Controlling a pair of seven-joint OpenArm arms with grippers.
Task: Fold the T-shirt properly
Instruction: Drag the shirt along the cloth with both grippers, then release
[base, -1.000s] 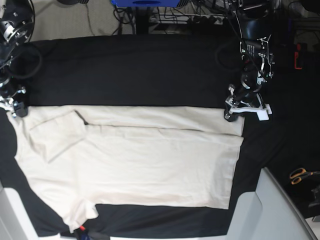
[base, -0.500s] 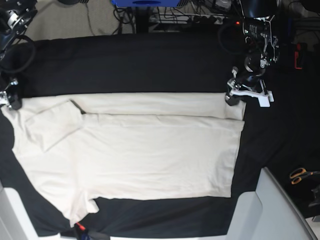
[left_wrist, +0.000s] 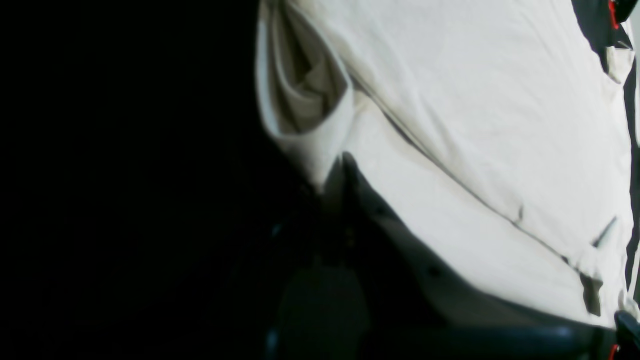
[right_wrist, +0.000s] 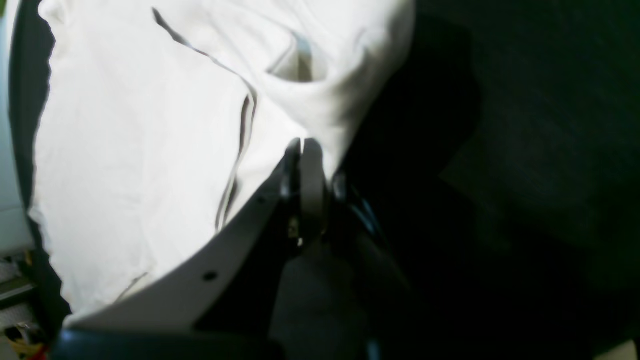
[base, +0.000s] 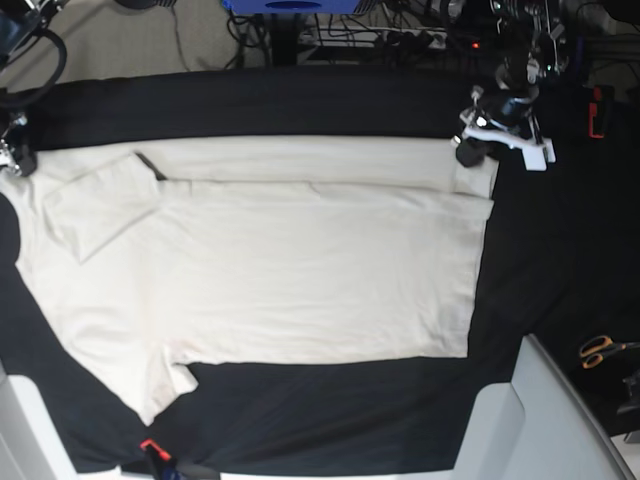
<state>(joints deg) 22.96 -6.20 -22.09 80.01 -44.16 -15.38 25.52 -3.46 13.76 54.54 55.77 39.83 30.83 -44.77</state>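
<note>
Cream short-sleeved cotton T-shirt (base: 290, 270) is lying spread flat across the black table cloth (base: 300, 110), taking up most of the middle of the base view. Its far long edge is folded over into a narrow strip running between the 2 grippers, and 1 sleeve is lying folded in on the body near the base view's left.

Left gripper (base: 468, 152) is sitting at the shirt's far corner on the base view's right, and it's clenching that corner of cloth; the left wrist view is showing its dark fingers (left_wrist: 345, 175) pinched together with fabric bunching up into a little pocket right above them.

Right gripper (base: 14, 160) is doing the same thing at the far corner on the base view's left. In the right wrist view its fingers (right_wrist: 311, 165) are pressing together on the hem, cloth puckering around the pinch.

Orange-handled scissors (base: 600, 350) are lying well off to the side, near a grey plastic bin (base: 545, 420).
</note>
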